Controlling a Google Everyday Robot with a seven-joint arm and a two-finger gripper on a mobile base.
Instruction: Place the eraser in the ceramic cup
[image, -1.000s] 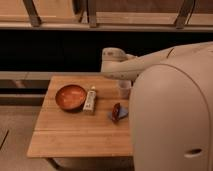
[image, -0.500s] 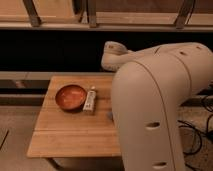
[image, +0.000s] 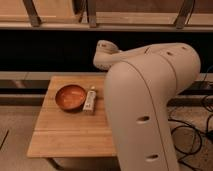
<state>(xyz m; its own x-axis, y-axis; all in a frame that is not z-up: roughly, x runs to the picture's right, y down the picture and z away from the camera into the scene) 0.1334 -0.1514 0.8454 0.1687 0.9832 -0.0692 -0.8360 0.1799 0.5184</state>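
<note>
White arm (image: 150, 100) bends across the table (image: 65, 135), hiding its closed end effector.

A light wooden table (image: 65, 135) of joined planks fills the lower left. Under it lies a pale speckled floor (image: 15, 125), with black cables (image: 202, 127) at the right edge. Behind runs a dark band (image: 50, 52), perhaps a recess. Along the top is a wooden ledge (image: 130, 20) with slanted dark struts (image: 31, 12). The light is warm and dim.
</note>
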